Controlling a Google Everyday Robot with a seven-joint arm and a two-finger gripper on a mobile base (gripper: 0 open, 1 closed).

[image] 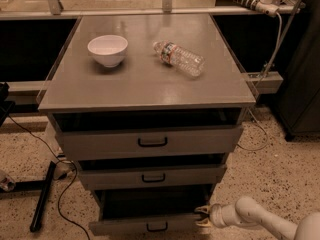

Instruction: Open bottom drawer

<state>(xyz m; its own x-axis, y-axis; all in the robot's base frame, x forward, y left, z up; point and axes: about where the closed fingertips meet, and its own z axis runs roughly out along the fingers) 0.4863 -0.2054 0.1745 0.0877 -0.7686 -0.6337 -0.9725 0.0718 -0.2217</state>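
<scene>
The bottom drawer [125, 226] is the narrowest grey front, low in the cabinet, with a small black bar handle [157, 227]. It stands pulled out from the cabinet, with its dark inside showing above the front. My gripper [202, 217] is at the drawer's right front corner, reaching in from the lower right on a white arm [250, 215]. Its fingers lie against the drawer's right end.
The mid-sized drawer [150, 176] and the widest top drawer [150, 141] sit above. On the cabinet top [145, 84] are a white bowl [107, 50] and a plastic water bottle [178, 58] lying on its side. A black stand leg [42, 196] and cables lie on the floor at left.
</scene>
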